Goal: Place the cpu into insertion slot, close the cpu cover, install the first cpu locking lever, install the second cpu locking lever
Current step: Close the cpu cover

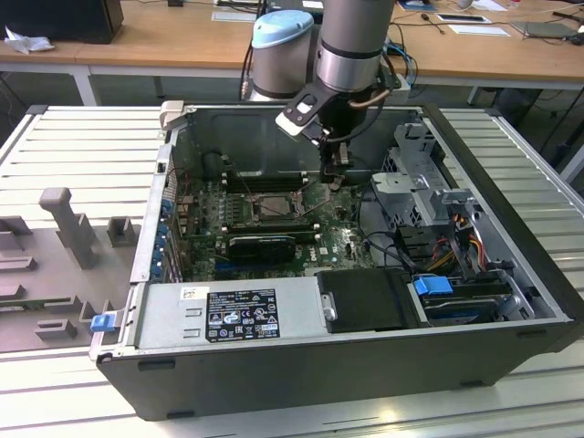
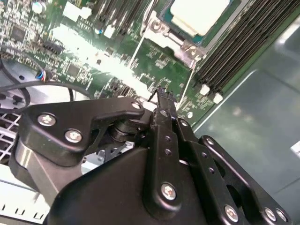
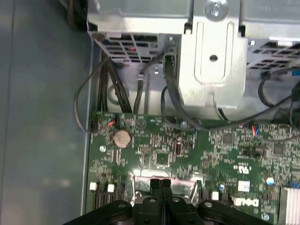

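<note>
One claw (image 2: pixel 161 96), fingers (image 3: pixel 153 187) pressed together, gripping nothing, over green motherboard (image 2: pixel 159 68); cpu (image 2: pixel 199 14) seated in insertion slot (image 2: pixel 186 48) beyond its tip.

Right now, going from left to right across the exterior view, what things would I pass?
grey upright block → blue clip → insertion slot → gripper → blue tab
</note>
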Controlling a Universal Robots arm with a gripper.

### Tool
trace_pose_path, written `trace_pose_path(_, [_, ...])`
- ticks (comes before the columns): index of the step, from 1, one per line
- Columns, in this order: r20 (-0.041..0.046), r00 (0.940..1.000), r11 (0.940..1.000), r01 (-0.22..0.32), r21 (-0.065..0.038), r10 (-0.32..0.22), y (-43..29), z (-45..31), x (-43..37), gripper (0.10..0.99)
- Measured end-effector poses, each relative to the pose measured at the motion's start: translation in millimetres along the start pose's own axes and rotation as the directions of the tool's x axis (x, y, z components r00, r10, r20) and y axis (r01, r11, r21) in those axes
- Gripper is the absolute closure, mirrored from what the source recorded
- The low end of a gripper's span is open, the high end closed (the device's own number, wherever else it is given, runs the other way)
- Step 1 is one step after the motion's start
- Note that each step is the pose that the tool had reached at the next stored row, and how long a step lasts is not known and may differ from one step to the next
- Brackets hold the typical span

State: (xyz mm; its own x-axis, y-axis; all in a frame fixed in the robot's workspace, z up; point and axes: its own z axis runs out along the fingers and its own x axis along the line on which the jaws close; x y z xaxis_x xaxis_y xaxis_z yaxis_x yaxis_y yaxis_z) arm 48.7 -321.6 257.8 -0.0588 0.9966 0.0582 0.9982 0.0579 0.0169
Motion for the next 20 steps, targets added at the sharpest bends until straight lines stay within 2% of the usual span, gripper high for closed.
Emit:
trace_pose_path(7, [0.0001, 1.0, 1.0, 0.0, 0.0, 0.0, 16.3, 3.0, -1.2, 0.98])
trace_pose_path(9, [-0.0001, 1.0, 1.0, 0.0, 0.0, 0.0, 18.6, 4.6, -1.3, 0.98])
trace_pose_path(11, [-0.0001, 1.0, 1.0, 0.0, 0.0, 0.0, 21.8, 12.9, -2.0, 0.98])
trace_pose_path(12, [0.0001, 1.0, 1.0, 0.0, 0.0, 0.0, 21.9, 15.3, -2.2, 0.98])
trace_pose_path(13, [-0.0001, 1.0, 1.0, 0.0, 0.005, 0.0, 22.0, 15.5, -2.2, 0.98])
trace_pose_path(16, [-0.0016, 1.0, 0.9996, -0.002, 0.027, 0.002, 22.0, 15.6, -2.2, 0.98])
trace_pose_path(18, [-0.0016, 1.0, 0.9995, -0.002, 0.03, 0.002, 21.3, 15.5, -2.2, 0.98])
trace_pose_path(20, [-0.0018, 1.0, 0.9995, -0.002, 0.031, 0.002, 14.6, 15.5, -1.8, 0.98])
